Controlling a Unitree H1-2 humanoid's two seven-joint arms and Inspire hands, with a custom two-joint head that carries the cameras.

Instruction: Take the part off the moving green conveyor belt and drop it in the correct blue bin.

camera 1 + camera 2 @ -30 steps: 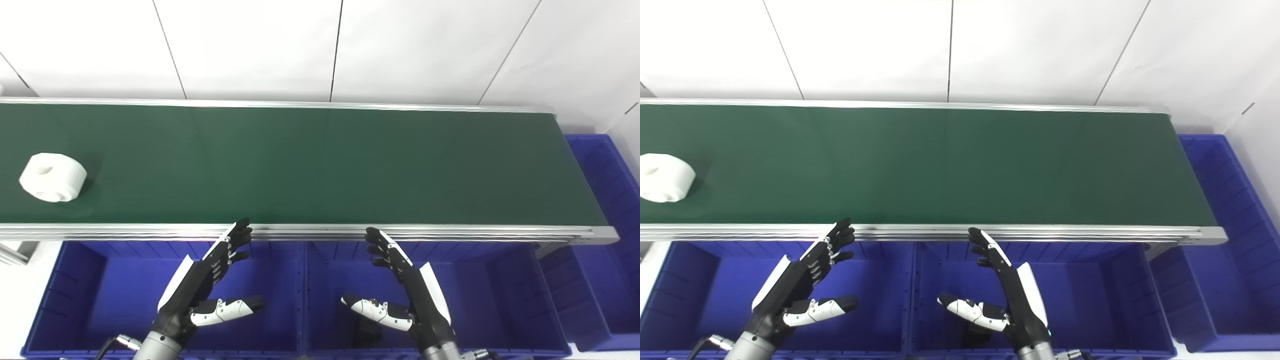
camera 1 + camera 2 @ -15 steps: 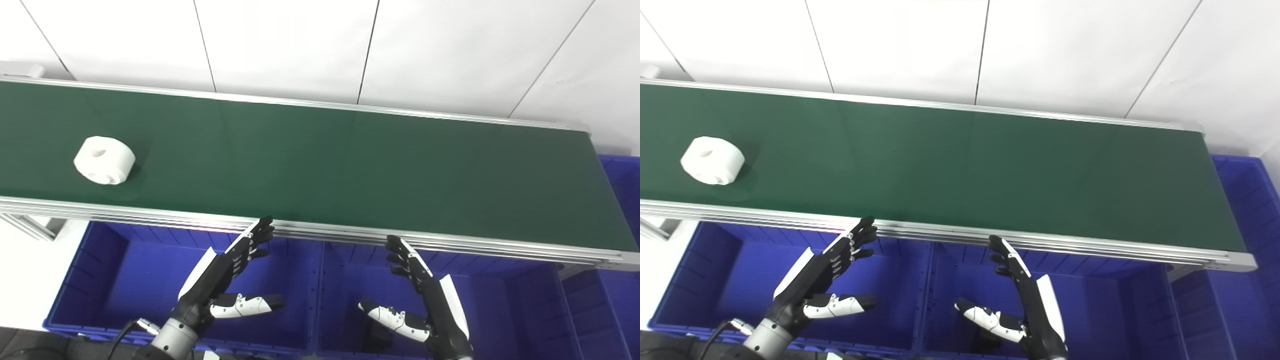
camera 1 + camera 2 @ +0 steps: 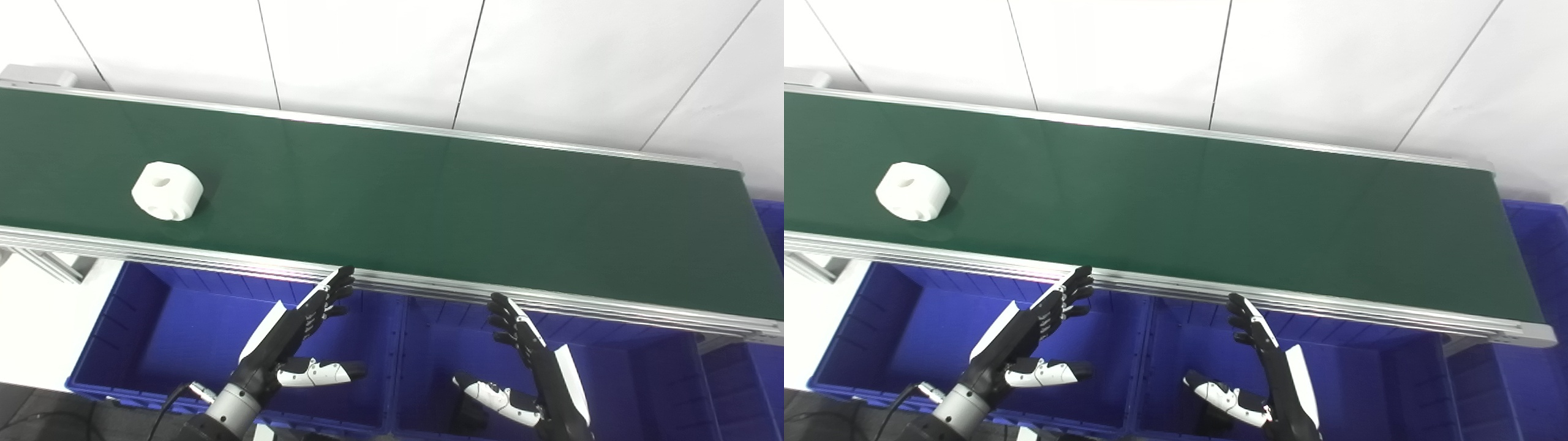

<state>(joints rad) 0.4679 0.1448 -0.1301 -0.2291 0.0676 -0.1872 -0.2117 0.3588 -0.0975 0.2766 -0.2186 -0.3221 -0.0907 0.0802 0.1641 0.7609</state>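
White part (image 3: 166, 190) on green belt (image 3: 429, 196)

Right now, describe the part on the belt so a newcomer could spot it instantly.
Find the long green conveyor belt running across the view. Near its left end, close to the front rail, sits the white part: a squat cylinder with a hole in its top. It is the only object on the belt.
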